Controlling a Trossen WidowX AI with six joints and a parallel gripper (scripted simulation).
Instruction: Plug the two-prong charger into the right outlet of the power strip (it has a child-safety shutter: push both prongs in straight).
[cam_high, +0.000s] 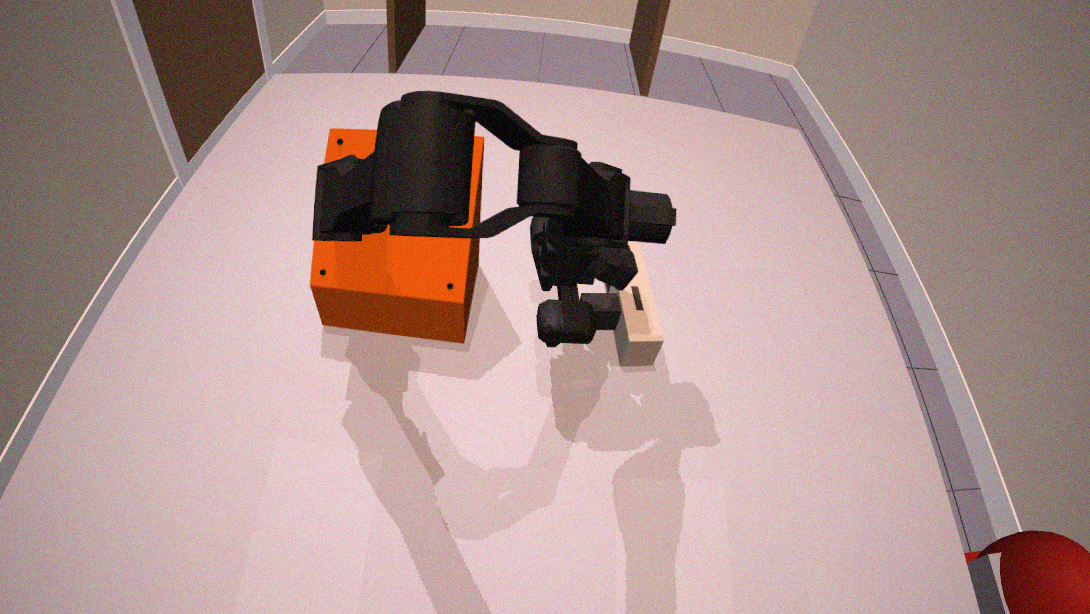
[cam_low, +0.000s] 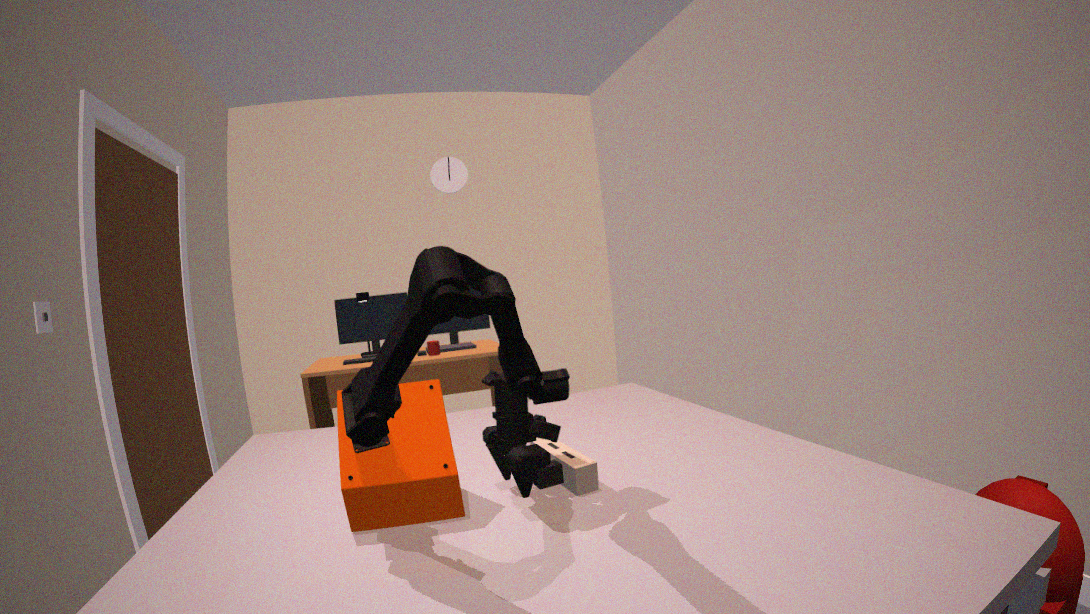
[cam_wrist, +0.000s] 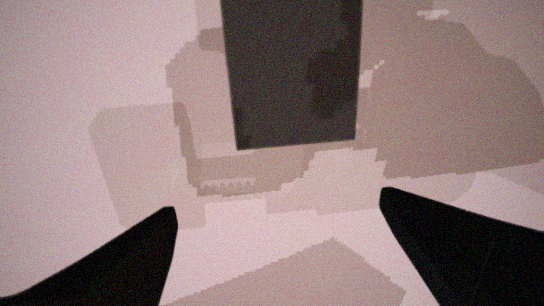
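The power strip (cam_high: 643, 314) (cam_low: 582, 478) is a pale block on the table, with dark slots in its top. It is outside the wrist view. The charger (cam_high: 602, 311) (cam_low: 548, 475) (cam_wrist: 295, 75) is a dark block low beside the strip's left side. I cannot tell whether they touch, and no prongs show. My gripper (cam_high: 547, 317) (cam_low: 515, 487) (cam_wrist: 281, 206) points down on the charger's left, open and empty. In the wrist view the charger's near end lies beyond the fingertips, centred between their lines. The arm hides the strip's far part.
The orange base block (cam_high: 396, 263) (cam_low: 396, 457) stands left of the gripper, with the arm reaching over it. A red rounded object (cam_high: 1048, 572) (cam_low: 1041, 518) is beyond the table's near right corner. Arm shadows cross the table (cam_high: 762, 305) (cam_low: 762, 488).
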